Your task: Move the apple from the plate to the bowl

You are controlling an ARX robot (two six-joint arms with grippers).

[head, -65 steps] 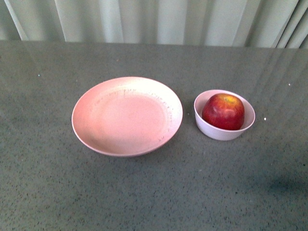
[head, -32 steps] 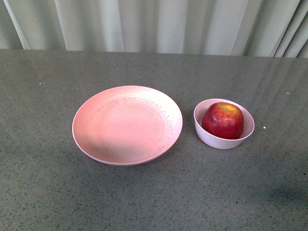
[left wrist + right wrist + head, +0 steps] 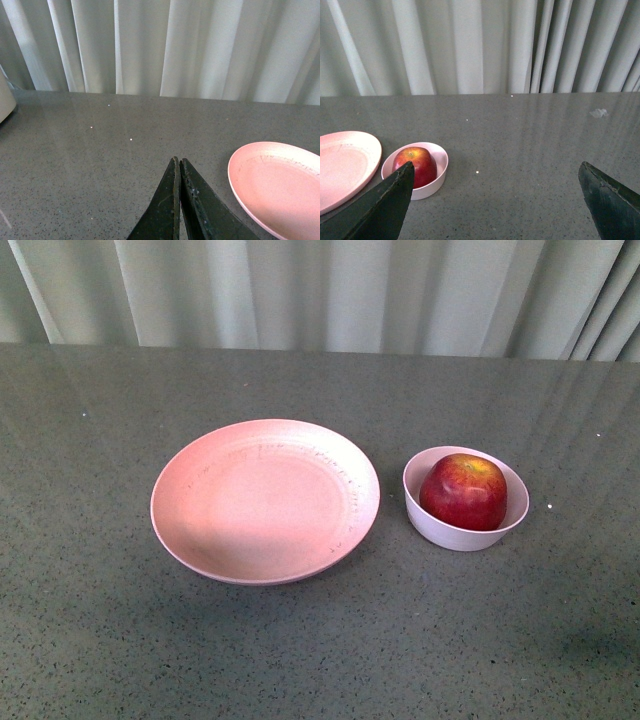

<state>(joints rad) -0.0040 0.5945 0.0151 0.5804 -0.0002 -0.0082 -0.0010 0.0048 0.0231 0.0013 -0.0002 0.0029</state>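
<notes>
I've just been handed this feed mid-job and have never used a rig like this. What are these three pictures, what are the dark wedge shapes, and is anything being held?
The machine is a robot with two arms, each ending in a gripper. The front view comes from a camera on its body looking across the grey speckled table; neither arm shows there. On the table sit a wide, shallow, matte pink plate, which has nothing on it, and beside it a small, deep, pale pink-white bowl with a glossy dark red apple inside.

The other two pictures come from cameras on the wrists. The dark wedges are the gripper fingers. The left gripper has its fingers pressed together, shut on nothing, near the plate's edge. The right gripper is wide open, holding nothing, with the bowl and apple just beyond one finger. White curtains hang behind.
</notes>
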